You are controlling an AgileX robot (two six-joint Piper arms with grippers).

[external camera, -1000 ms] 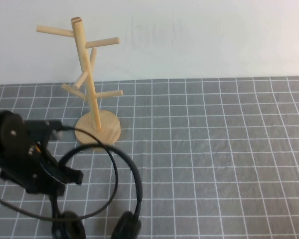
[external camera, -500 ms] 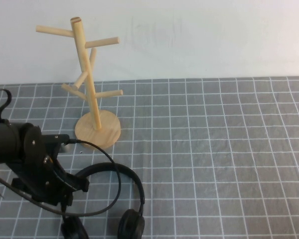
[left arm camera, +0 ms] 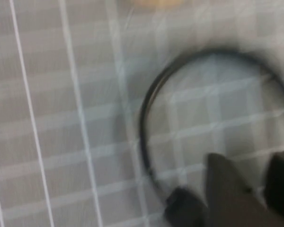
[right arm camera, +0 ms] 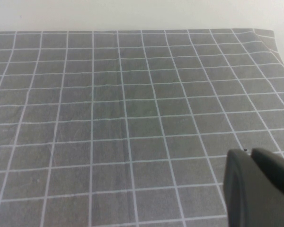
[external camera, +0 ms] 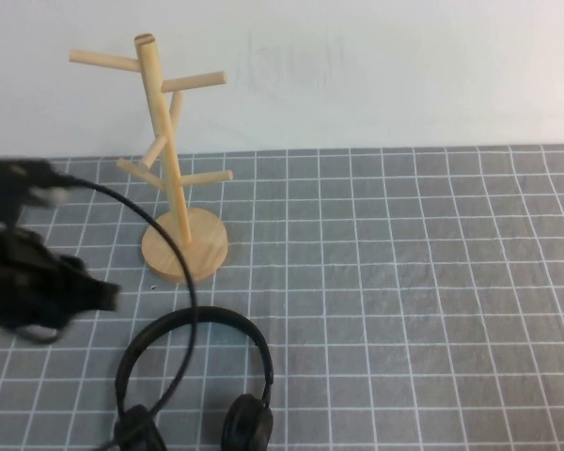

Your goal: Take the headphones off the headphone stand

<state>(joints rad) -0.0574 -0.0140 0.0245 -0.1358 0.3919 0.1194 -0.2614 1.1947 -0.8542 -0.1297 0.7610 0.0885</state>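
Headphones (external camera: 195,376) lie flat on the gridded worktop (external camera: 404,282), off the wooden headphone stand (external camera: 174,160).

High view: you see them just in front of the stand's round base, the left hand (external camera: 99,296) apart from them at the left edge, holding nothing. Left wrist view: the band (left arm camera: 151,118) arcs over the grid; two fingers (left arm camera: 227,189) stand slightly apart. Right wrist view: the right hand (right arm camera: 255,182) hovers above bare cloth; you cannot tell its state.

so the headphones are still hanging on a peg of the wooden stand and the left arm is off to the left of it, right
Not quite. The headphones are off the headphone stand; they lie flat on the grey checked cloth in front of its round base, as the high view shows. The left gripper is indeed off to the left, holding nothing. The right gripper shows only in its wrist view, over bare cloth.
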